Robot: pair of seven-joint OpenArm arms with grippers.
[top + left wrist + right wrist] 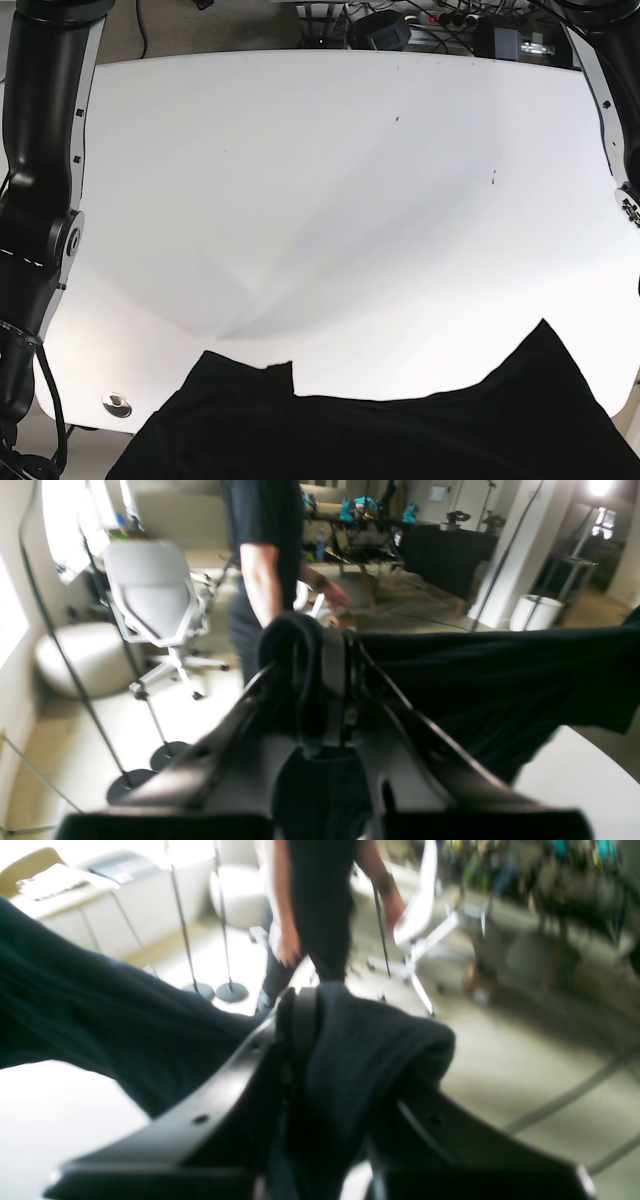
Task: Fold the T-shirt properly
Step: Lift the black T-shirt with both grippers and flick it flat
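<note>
The black T-shirt hangs raised across the near edge of the white table, and its hem and sleeve shapes show at the bottom of the base view. In the left wrist view my left gripper is shut on a bunched fold of the T-shirt, which stretches taut to the right. My right gripper is shut on another bunch of the T-shirt, with cloth draped over one finger and stretching off to the left. Neither gripper shows in the base view, as both are outside its frame.
A person in black stands just beyond the table, also seen as the person in the right wrist view. A grey office chair and light stands are on the floor. My arm links run along the table's sides. A small metal disc sits near the table's corner.
</note>
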